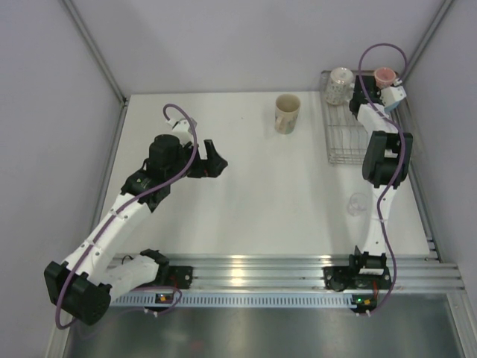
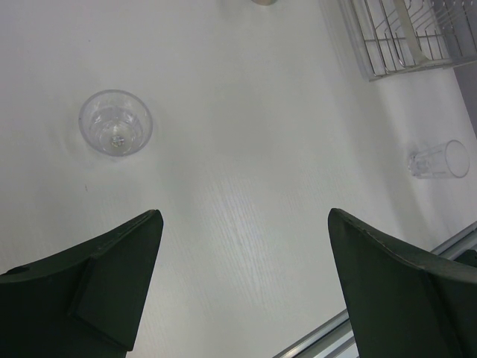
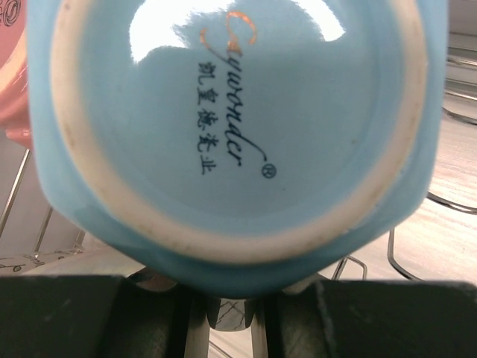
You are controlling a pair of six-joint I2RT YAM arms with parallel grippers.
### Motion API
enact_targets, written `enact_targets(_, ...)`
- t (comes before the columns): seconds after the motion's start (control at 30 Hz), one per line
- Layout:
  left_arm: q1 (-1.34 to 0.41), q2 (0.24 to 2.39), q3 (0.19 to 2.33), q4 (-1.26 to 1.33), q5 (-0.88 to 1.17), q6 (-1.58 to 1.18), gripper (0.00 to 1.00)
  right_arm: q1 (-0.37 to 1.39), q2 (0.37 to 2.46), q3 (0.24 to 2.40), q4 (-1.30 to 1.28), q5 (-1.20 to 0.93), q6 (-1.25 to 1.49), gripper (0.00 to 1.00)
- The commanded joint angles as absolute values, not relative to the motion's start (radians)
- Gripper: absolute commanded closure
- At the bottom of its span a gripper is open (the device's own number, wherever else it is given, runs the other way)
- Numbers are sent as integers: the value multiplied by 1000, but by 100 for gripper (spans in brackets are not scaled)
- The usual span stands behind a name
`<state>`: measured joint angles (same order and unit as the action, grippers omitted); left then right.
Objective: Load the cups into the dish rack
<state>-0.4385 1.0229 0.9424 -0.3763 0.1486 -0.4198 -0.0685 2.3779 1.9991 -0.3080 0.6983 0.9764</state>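
Dish rack (image 1: 344, 142) far-right corner holds white patterned mug (image 1: 340, 84) + pinkish-red mug (image 1: 384, 76); R gripper (image 3: 227, 306) clamped on light blue mug (image 3: 238, 127), L gripper (image 2: 244, 216) spread apart.

light blue ceramic mug (image 3: 238, 112): underside glazed, high gloss, bright reflections. its foot ring is unglazed, matt cream, slightly rough and stained. dark printed mark sits on the glaze.
pinkish-red ceramic mug (image 3: 9, 97): smooth glossy glaze.
silver wire dish rack (image 1: 343, 143): thin bare metal, bright finish.
white worktop (image 2: 246, 171): satin sheen, faint wood-grain texture.
clear tumbler (image 2: 115, 123) and second clear tumbler (image 2: 440, 159): transparent, smooth; glass or plastic cannot be told.
left pincer (image 2: 244, 224), fingers (image 2: 104, 291): dark, matt, smooth, plastic-looking.
silver near-edge rail (image 1: 253, 268): brushed metal, reflective.
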Motion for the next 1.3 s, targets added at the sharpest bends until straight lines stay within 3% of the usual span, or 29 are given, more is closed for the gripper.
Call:
enact_targets(0.0, -440, 997, 979, -371, 152, -411, 2, -80, 2342, 2063, -275, 724, 942, 79)
enact_targets(1.27, -440, 948, 954, -370, 158, -422, 2, -71, 2232, 2042, -324, 741, 790, 66)
